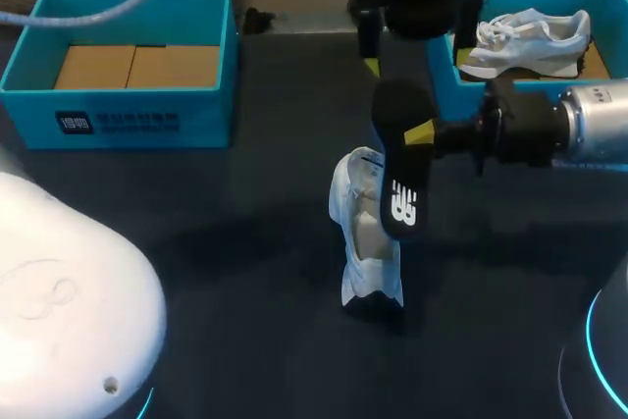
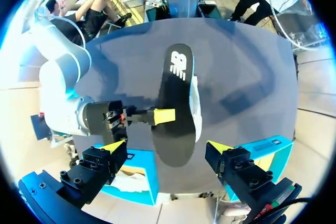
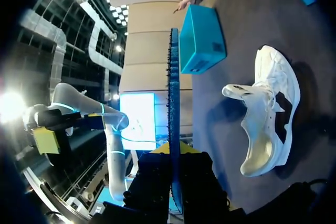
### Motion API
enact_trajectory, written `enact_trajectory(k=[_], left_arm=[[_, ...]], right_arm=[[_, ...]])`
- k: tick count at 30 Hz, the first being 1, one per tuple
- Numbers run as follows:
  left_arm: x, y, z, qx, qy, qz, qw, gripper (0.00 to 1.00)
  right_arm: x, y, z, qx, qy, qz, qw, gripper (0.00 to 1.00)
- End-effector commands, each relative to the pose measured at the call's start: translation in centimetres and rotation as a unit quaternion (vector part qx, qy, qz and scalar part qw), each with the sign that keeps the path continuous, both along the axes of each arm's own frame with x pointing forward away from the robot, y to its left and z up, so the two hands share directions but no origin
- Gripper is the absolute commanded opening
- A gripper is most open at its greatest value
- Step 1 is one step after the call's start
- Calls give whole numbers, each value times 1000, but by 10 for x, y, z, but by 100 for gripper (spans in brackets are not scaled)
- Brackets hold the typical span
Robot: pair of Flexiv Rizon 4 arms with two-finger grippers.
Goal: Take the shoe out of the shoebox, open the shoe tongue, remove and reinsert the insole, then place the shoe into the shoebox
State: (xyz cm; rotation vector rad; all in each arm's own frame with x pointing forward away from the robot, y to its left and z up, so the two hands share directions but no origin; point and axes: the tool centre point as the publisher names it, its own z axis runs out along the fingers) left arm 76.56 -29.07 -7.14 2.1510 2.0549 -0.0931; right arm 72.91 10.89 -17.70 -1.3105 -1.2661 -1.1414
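A white shoe (image 1: 365, 237) lies on the dark table near the middle, its opening turned up; it also shows in the right wrist view (image 3: 269, 114). My right gripper (image 1: 420, 132) is shut on a black insole (image 1: 400, 169) and holds it just above the shoe. In the right wrist view the insole (image 3: 174, 103) stands edge-on between the fingers of that gripper (image 3: 176, 149). My left gripper (image 1: 417, 58) hangs open above and behind the insole. Its wrist view looks down on the insole (image 2: 176, 103), the shoe (image 2: 197, 109) and the right gripper's yellow tip (image 2: 164, 115), with its own gripper (image 2: 167, 148) spread wide.
A blue shoebox (image 1: 123, 110) with a cardboard liner stands at the back left. A second blue box (image 1: 444, 71) at the back right holds another white shoe (image 1: 530, 38). My left arm's white body (image 1: 69, 311) fills the near left corner.
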Motion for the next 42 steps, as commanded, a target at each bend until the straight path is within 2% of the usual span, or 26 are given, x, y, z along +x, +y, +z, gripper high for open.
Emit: enact_trajectory(k=[1,7,9,12,18,21,33,36,38,42], left_arm=[[-8,35,-3,-127,-11,-4,992,100],[-9,48,1,-214,-14,2,977,100],[-10,53,2,-258,-9,10,966,100],[-11,57,1,-294,-10,20,955,100],[-17,68,-4,-389,-6,7,921,100],[-21,75,-6,-431,-9,-1,903,100],[-25,96,-8,-514,-25,6,857,100],[-29,101,-5,-531,-31,-26,847,100],[-32,103,-3,-516,-57,-55,853,100],[-32,103,-3,-516,-57,-55,853,100]], right_arm=[[-4,-3,3,-3,0,-4,1000,0],[-4,-4,6,-4,1,-4,1000,0],[-5,-3,8,2,-3,-4,1000,0],[-6,-3,11,11,-7,-7,1000,0],[-10,0,22,47,-20,-6,999,0],[-12,1,29,38,-17,-4,999,0],[-14,0,38,23,-12,-5,1000,0],[-15,-1,39,21,-12,-6,1000,0],[-16,-2,40,20,-11,-6,1000,0],[-17,-2,38,19,-6,-4,1000,0]])
